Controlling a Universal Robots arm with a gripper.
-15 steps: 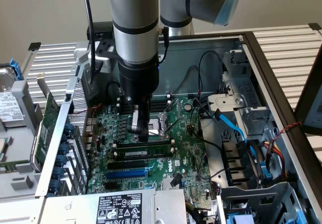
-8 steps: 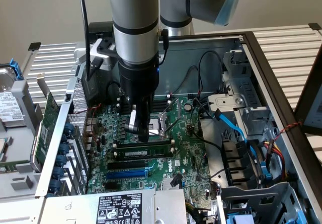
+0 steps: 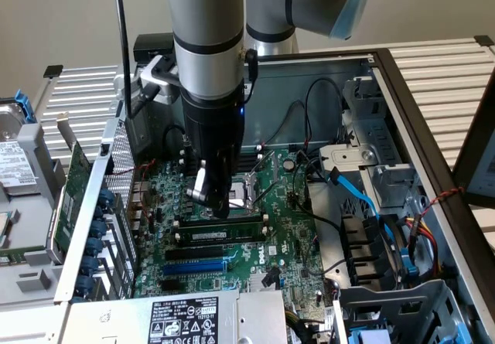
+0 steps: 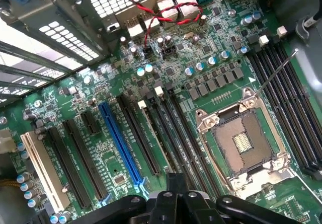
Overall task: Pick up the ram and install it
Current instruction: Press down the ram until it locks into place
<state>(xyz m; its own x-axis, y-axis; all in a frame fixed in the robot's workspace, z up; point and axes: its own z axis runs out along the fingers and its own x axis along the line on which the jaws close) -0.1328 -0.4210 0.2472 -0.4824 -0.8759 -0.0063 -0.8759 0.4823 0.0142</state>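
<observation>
Green board point(image 3: 282, 240) lies flat in the open metal case point(image 3: 402, 89), so we can reach it from above. The arm stands straight up over it, and the tool point(image 3: 219, 205) points down at the long black slots next to the bare chip socket point(image 3: 249, 185).

The tool is clenched tight. We see nothing caught between its fingers. Its tip sits right at the top edge of the ram point(image 3: 220, 234).

The ram stands on its thin edge in one of those slots, with its white label facing the outside camera. It runs the same way as the slot and is about as long, so we think it is in the right place. A closed tool makes one firm tip, which we guess is good for pushing the stick down. We cannot tell if the ram is all the way in or if the end clips have snapped shut.

From the wrist camera, the tool point(image 4: 176, 206) hangs over the rows of slots, near the socket point(image 4: 244, 146) and the blue slot point(image 4: 118, 143)
</observation>
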